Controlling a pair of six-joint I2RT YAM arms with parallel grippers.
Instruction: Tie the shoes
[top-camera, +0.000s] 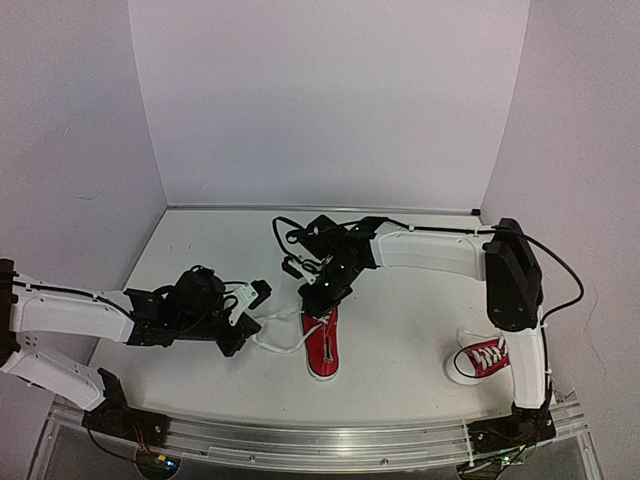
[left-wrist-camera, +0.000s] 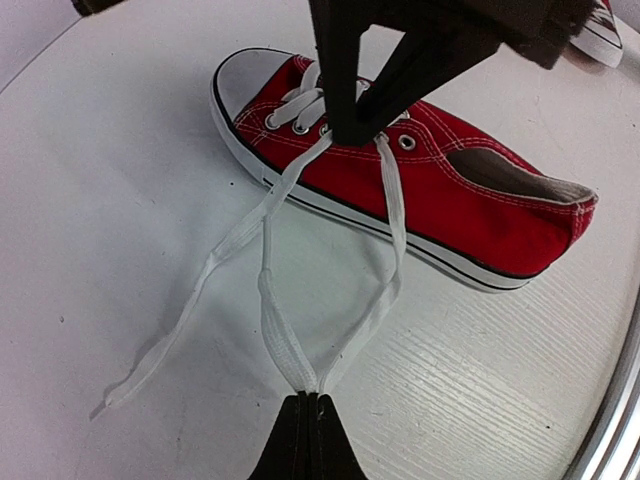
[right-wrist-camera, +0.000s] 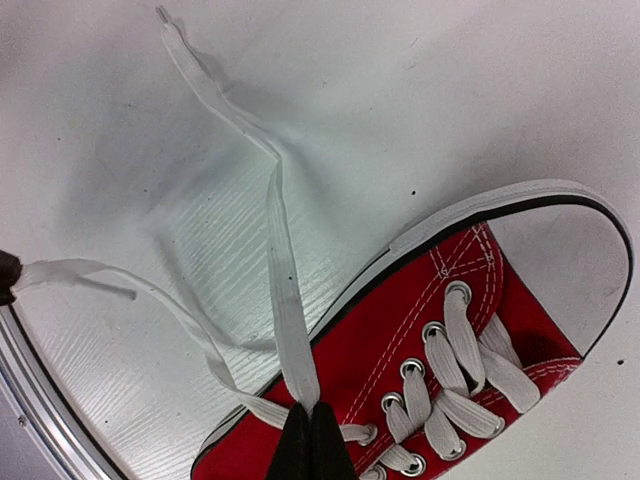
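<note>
Shoe (top-camera: 322, 345), laces (left-wrist-camera: 285, 352) pinched, 2nd shoe (top-camera: 482, 357) partly behind R arm (top-camera: 527, 365)

Right hand (left-wrist-camera: 355, 128) blocks shoe (left-wrist-camera: 470, 200) top; laces (left-wrist-camera: 392, 215) bar side; heel free.

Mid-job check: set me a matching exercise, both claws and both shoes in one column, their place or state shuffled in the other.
Column one:
1 left claw
2 right claw
3 middle shoe
4 second shoe

Column two:
A beside the right arm, untouched
B shut on lace by the eyelets
C shut on a lace loop, off the shoe
D between the claws, not yet tied

Pairs: 1-C; 2-B; 3-D; 4-A
</note>
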